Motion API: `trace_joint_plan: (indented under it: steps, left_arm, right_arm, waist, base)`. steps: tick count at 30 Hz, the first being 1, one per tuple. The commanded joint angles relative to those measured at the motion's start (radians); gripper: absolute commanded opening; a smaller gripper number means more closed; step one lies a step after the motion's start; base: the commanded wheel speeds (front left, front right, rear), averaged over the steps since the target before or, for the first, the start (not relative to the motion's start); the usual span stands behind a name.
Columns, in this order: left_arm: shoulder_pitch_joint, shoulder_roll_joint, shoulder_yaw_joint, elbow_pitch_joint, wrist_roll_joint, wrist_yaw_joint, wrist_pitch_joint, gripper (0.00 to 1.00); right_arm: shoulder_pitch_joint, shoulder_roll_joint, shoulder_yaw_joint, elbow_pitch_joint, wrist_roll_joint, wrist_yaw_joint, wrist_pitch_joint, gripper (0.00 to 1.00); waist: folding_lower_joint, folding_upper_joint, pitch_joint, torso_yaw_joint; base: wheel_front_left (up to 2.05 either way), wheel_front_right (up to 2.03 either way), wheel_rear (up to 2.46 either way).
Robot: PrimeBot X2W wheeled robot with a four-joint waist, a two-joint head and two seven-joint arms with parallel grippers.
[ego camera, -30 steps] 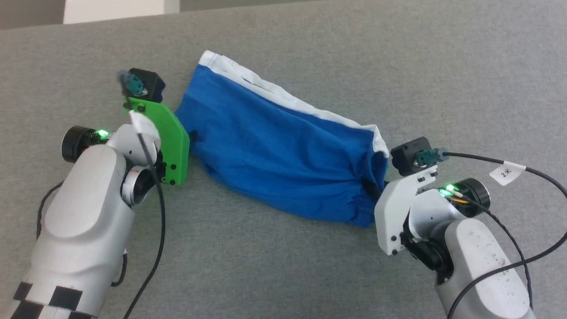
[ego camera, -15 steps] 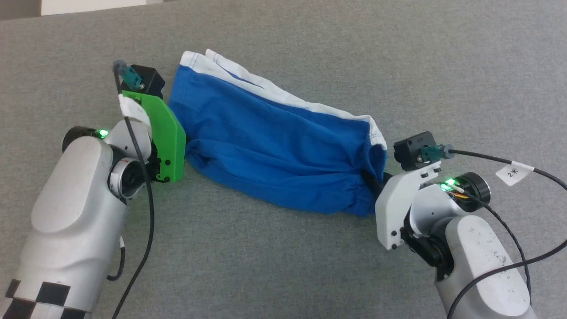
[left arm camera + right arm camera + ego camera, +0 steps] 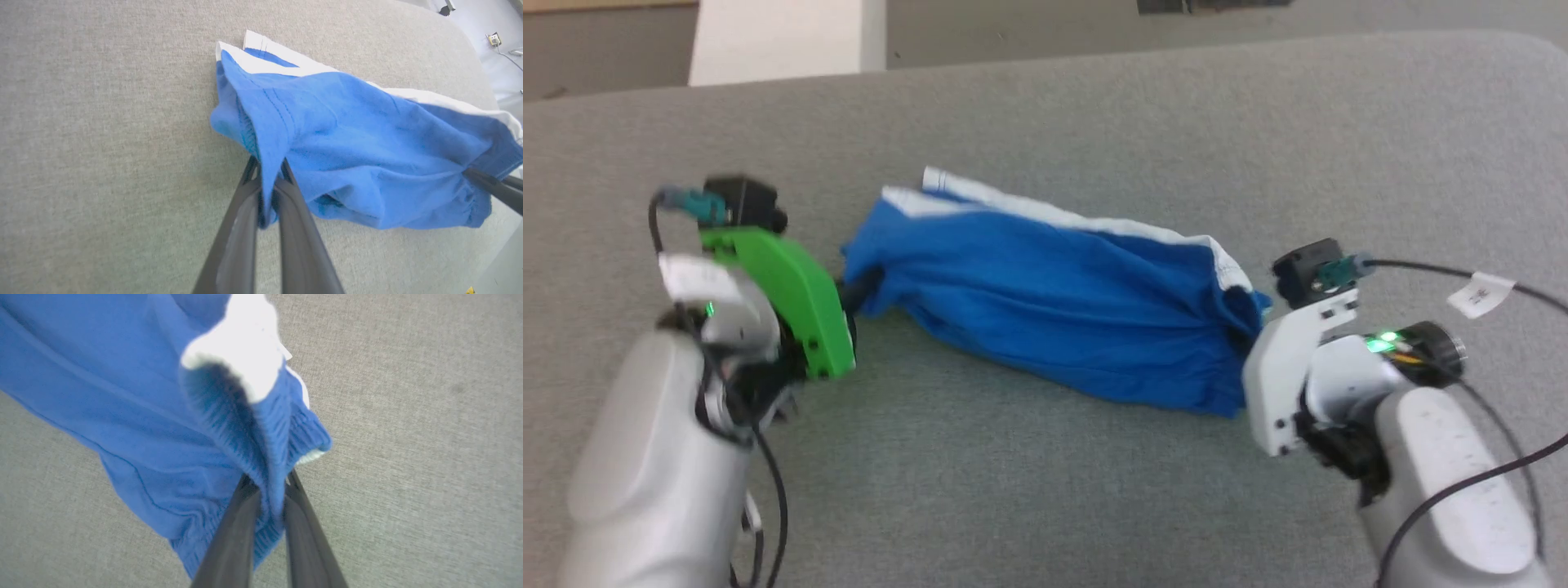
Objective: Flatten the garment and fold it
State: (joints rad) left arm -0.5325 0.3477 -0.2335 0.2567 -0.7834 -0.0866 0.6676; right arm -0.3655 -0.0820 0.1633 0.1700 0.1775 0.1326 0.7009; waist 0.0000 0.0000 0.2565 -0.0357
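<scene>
The royal-blue garment (image 3: 1054,298) with a white band along its far edge hangs stretched between my two grippers above the grey table (image 3: 1045,490). My left gripper (image 3: 858,290) is shut on its left end; in the left wrist view the blue cloth (image 3: 347,143) is pinched between the dark fingers (image 3: 245,196). My right gripper (image 3: 1245,327) is shut on the ribbed right end. The right wrist view has that ribbed blue edge (image 3: 269,449) clamped between the fingers (image 3: 241,506), and the white band (image 3: 241,351) curls over above it.
The grey felt-like table surface stretches all around the cloth. Its far edge (image 3: 1094,53) runs across the top of the head view, with a white block (image 3: 776,37) and floor beyond it. Cables (image 3: 1503,294) trail from the right wrist.
The head camera has tilted, so the table's far edge has come into sight. My left gripper has closed on the cloth and my right keeps its hold; the cloth now sags narrower and more bunched between them.
</scene>
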Motion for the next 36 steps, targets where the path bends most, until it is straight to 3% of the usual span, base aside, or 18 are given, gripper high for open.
trace_joint_plan:
  steps: [1, 9, 16, 17, 18, 19, 27, 31, 36]
  left_arm:
    - [0.056, -0.003, 0.011, -0.034, -0.015, 0.006, -0.013, 0.00]
    - [0.341, -0.027, 0.004, -0.248, -0.068, 0.059, -0.006, 0.00]
    - [0.476, -0.053, -0.051, -0.301, -0.088, 0.082, 0.031, 0.00]
    - [0.477, -0.062, -0.051, -0.300, -0.093, 0.086, 0.028, 0.03]
    - [0.472, -0.064, -0.050, -0.299, -0.089, 0.088, 0.022, 1.00]
    - [0.467, -0.062, -0.049, -0.298, -0.083, 0.089, 0.017, 1.00]
    - [0.394, -0.036, 0.035, -0.328, -0.052, 0.086, -0.088, 1.00]
    - [0.357, -0.001, 0.106, -0.329, 0.076, 0.068, -0.311, 1.00]
    - [0.329, -0.005, 0.165, -0.291, 0.265, 0.035, -0.758, 1.00]
  right_arm:
    - [-0.020, -0.032, -0.007, -0.011, 0.013, -0.002, 0.025, 0.00]
    - [0.013, -0.141, -0.021, -0.083, 0.073, -0.002, 0.188, 0.00]
    - [0.058, -0.143, -0.037, -0.060, 0.066, -0.002, 0.218, 0.00]
    - [0.066, -0.136, -0.043, -0.048, 0.062, -0.002, 0.205, 0.09]
    - [0.074, -0.127, -0.051, -0.033, 0.057, -0.002, 0.196, 0.27]
    - [0.078, -0.123, -0.053, -0.024, 0.053, -0.002, 0.188, 1.00]
    - [0.112, -0.057, -0.139, -0.053, 0.043, -0.002, 0.037, 1.00]
    - [0.161, -0.012, -0.206, -0.107, 0.000, -0.002, -0.011, 1.00]
    - [0.205, 0.023, -0.238, -0.155, -0.037, -0.002, -0.017, 1.00]
  waist:
    - [0.0000, 0.0000, -0.040, 0.036]
    - [0.0000, 0.0000, -0.059, 0.066]
    - [0.0000, 0.0000, -0.048, 0.077]
    - [0.0000, 0.0000, -0.048, 0.078]
    - [0.0000, 0.0000, -0.049, 0.079]
    - [0.0000, 0.0000, -0.050, 0.078]
    - [0.0000, 0.0000, -0.076, 0.060]
    - [0.0000, 0.0000, -0.079, 0.048]
    - [0.0000, 0.0000, -0.068, 0.043]
  base:
    - [0.00, 0.00, 0.00]
    - [0.00, 0.00, 0.00]
    - [0.00, 0.00, 0.00]
    - [0.00, 0.00, 0.00]
    - [0.00, 0.00, 0.00]
    - [0.00, 0.00, 0.00]
    - [0.00, 0.00, 0.00]
    - [0.00, 0.00, 0.00]
    - [0.00, 0.00, 0.00]
